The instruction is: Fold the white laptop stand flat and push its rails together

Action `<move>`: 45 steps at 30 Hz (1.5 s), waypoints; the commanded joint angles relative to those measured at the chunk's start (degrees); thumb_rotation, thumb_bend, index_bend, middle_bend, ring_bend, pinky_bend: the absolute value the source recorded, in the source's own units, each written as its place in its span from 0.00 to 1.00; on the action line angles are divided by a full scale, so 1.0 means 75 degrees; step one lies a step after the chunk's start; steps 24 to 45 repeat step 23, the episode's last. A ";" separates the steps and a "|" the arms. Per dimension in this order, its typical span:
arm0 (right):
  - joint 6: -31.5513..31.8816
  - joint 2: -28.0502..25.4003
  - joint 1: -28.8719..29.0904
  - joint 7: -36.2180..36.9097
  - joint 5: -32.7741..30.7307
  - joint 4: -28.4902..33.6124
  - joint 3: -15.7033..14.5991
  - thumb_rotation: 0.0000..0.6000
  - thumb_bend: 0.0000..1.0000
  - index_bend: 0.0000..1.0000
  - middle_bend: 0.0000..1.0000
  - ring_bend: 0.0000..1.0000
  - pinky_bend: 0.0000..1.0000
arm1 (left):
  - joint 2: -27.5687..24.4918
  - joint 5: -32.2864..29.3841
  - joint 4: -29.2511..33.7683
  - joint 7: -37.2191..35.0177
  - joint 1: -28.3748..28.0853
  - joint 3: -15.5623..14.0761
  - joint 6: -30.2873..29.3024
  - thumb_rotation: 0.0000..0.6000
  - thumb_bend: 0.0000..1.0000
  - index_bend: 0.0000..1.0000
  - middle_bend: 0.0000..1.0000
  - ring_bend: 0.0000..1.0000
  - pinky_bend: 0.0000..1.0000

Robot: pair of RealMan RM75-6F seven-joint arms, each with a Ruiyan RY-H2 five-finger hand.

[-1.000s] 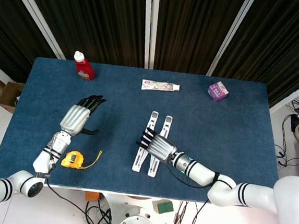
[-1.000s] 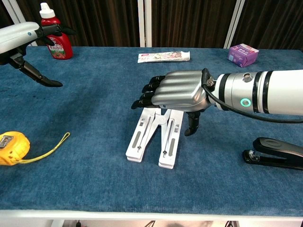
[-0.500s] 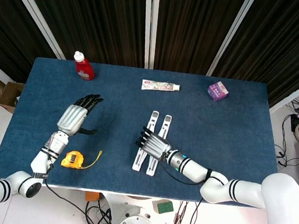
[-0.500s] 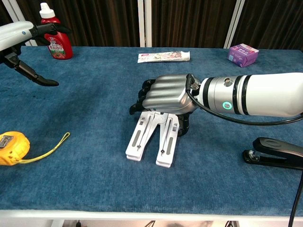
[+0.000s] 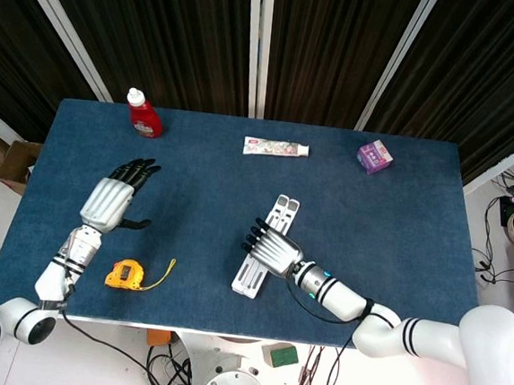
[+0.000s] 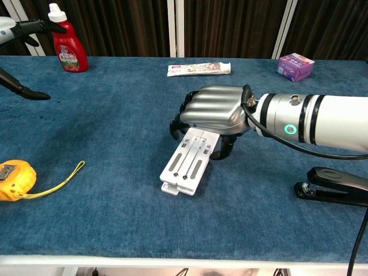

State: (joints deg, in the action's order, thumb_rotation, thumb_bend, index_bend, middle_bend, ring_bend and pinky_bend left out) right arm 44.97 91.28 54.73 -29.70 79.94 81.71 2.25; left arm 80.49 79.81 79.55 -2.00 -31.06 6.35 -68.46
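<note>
The right robot hand [image 6: 214, 112] rests on the flat laptop stand [image 6: 187, 164].

Each white arm with black bands ends in a ribbed silver-backed hand, left hand [image 5: 107, 204] and right hand [image 6: 214, 110], with black fingers, a teal-lit wrist behind them.

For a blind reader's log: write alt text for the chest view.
The right hand rests on the flat white laptop stand, its rails side by side on a blue table. A yellow tape measure lies at left.
</note>
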 commanded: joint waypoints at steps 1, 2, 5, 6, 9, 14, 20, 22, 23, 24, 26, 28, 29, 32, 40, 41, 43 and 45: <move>0.1760 -0.0942 -0.1169 -0.0024 -0.0122 0.1228 -0.0117 1.00 0.06 0.00 0.06 0.00 0.00 | -0.0381 -0.0093 0.0114 0.0297 0.0316 -0.0160 -0.0187 1.00 0.00 0.10 0.05 0.05 0.16; 0.2218 -0.1164 -0.1466 0.0011 -0.0058 0.1444 -0.0181 1.00 0.06 0.00 0.07 0.00 0.00 | -0.0492 -0.0116 0.0148 0.0356 0.0418 -0.0204 -0.0257 1.00 0.00 0.10 0.05 0.05 0.16; 0.3703 -0.1940 -0.2487 0.0250 0.0169 0.1978 -0.0428 1.00 0.07 0.00 0.09 0.00 0.00 | -0.0875 -0.0192 0.0261 0.0571 0.0798 -0.0360 -0.0544 1.00 0.00 0.10 0.05 0.05 0.16; 0.4126 -0.2164 -0.2793 0.0384 0.0232 0.2081 -0.0500 1.00 0.08 0.00 0.09 0.00 0.00 | -0.0986 -0.0217 0.0300 0.0640 0.0924 -0.0406 -0.0652 1.00 0.00 0.10 0.05 0.05 0.16; 0.5450 -0.2858 -0.3850 0.1172 0.0415 0.2235 -0.0751 1.00 0.10 0.00 0.10 0.00 0.00 | -0.1329 -0.0266 0.0436 0.0805 0.1433 -0.0546 -0.1179 1.00 0.00 0.10 0.05 0.05 0.16; 0.6740 -0.3454 -0.5140 0.2576 0.0549 0.1956 -0.1071 1.00 0.10 0.00 0.11 0.00 0.02 | -0.1551 -0.0132 0.0436 0.0823 0.2276 -0.0768 -0.2211 1.00 0.00 0.11 0.06 0.05 0.16; 0.7400 -0.3525 -0.6218 0.3973 0.0627 0.1237 -0.1271 1.00 0.10 0.00 0.11 0.00 0.02 | -0.1713 0.0460 0.0657 0.0626 0.3183 -0.1238 -0.3216 1.00 0.00 0.11 0.06 0.05 0.15; 0.7389 -0.3500 -0.6348 0.4177 0.0679 0.1100 -0.1273 1.00 0.10 0.00 0.11 0.00 0.02 | -0.1698 0.0666 0.0711 0.0537 0.3357 -0.1326 -0.3438 1.00 0.00 0.11 0.06 0.05 0.15; 0.7321 -0.3501 -0.6392 0.4274 0.0733 0.1052 -0.1283 1.00 0.10 0.00 0.11 0.00 0.02 | -0.1680 0.0776 0.0733 0.0511 0.3448 -0.1374 -0.3536 1.00 0.00 0.11 0.06 0.05 0.15; 0.7321 -0.3501 -0.6392 0.4274 0.0733 0.1052 -0.1283 1.00 0.10 0.00 0.11 0.00 0.02 | -0.1680 0.0776 0.0733 0.0511 0.3448 -0.1374 -0.3536 1.00 0.00 0.11 0.06 0.05 0.15; 0.7321 -0.3501 -0.6392 0.4274 0.0733 0.1052 -0.1283 1.00 0.10 0.00 0.11 0.00 0.02 | -0.1680 0.0776 0.0733 0.0511 0.3448 -0.1374 -0.3536 1.00 0.00 0.11 0.06 0.05 0.15; 0.7321 -0.3501 -0.6392 0.4274 0.0733 0.1052 -0.1283 1.00 0.10 0.00 0.11 0.00 0.02 | -0.1680 0.0776 0.0733 0.0511 0.3448 -0.1374 -0.3536 1.00 0.00 0.11 0.06 0.05 0.15; 0.7321 -0.3501 -0.6392 0.4274 0.0733 0.1052 -0.1283 1.00 0.10 0.00 0.11 0.00 0.02 | -0.1680 0.0776 0.0733 0.0511 0.3448 -0.1374 -0.3536 1.00 0.00 0.11 0.06 0.05 0.15; 0.7321 -0.3501 -0.6392 0.4274 0.0733 0.1052 -0.1283 1.00 0.10 0.00 0.11 0.00 0.02 | -0.1680 0.0776 0.0733 0.0511 0.3448 -0.1374 -0.3536 1.00 0.00 0.11 0.06 0.05 0.15; 0.7321 -0.3501 -0.6392 0.4274 0.0733 0.1052 -0.1283 1.00 0.10 0.00 0.11 0.00 0.02 | -0.1680 0.0776 0.0733 0.0511 0.3448 -0.1374 -0.3536 1.00 0.00 0.11 0.06 0.05 0.15; 0.7321 -0.3501 -0.6392 0.4274 0.0733 0.1052 -0.1283 1.00 0.10 0.00 0.11 0.00 0.02 | -0.1680 0.0776 0.0733 0.0511 0.3448 -0.1374 -0.3536 1.00 0.00 0.11 0.06 0.05 0.15; 0.7321 -0.3501 -0.6392 0.4274 0.0733 0.1052 -0.1283 1.00 0.10 0.00 0.11 0.00 0.02 | -0.1680 0.0776 0.0733 0.0511 0.3448 -0.1374 -0.3536 1.00 0.00 0.11 0.06 0.05 0.15; 0.7321 -0.3501 -0.6392 0.4274 0.0733 0.1052 -0.1283 1.00 0.10 0.00 0.11 0.00 0.02 | -0.1680 0.0776 0.0733 0.0511 0.3448 -0.1374 -0.3536 1.00 0.00 0.11 0.06 0.05 0.15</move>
